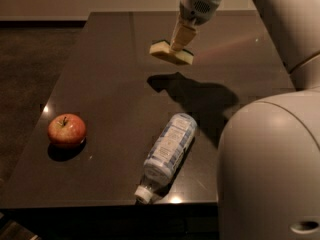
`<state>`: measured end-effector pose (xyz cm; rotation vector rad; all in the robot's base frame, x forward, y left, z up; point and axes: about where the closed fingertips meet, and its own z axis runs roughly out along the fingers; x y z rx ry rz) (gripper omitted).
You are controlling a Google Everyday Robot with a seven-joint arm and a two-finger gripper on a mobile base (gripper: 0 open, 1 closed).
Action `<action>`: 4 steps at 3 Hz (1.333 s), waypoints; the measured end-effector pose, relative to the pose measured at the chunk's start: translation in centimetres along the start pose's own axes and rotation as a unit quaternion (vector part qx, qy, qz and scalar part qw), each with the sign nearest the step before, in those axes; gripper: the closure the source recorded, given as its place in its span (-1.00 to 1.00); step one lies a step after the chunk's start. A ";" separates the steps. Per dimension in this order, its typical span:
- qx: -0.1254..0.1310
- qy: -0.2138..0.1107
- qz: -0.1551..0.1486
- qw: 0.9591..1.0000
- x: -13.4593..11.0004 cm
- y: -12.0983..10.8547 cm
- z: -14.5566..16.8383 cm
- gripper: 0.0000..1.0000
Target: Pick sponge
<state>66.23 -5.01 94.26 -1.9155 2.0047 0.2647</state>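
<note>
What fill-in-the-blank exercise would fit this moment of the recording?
1. The gripper holds the ___ in the air above the table.
2. The bottle lies on its ___.
3. Left of the bottle sits an ___.
Missing words: sponge; side; apple.

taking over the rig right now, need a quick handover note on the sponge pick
Gripper: over the far middle of the table, shut on the sponge.
Sponge: in the air, clear of the tabletop, its shadow below it.
Apple near the left front, bottle lying on its side near the front edge; both untouched.
Done: grasp and lift.
Left: likely just keep hold.
</note>
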 end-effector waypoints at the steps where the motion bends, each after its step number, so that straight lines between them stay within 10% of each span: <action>1: 0.010 -0.028 -0.012 1.000 -0.6 1.3 -3.1 1.00; 4: 0.048 -0.086 -0.042 0.994 -3.7 1.9 -7.2 1.00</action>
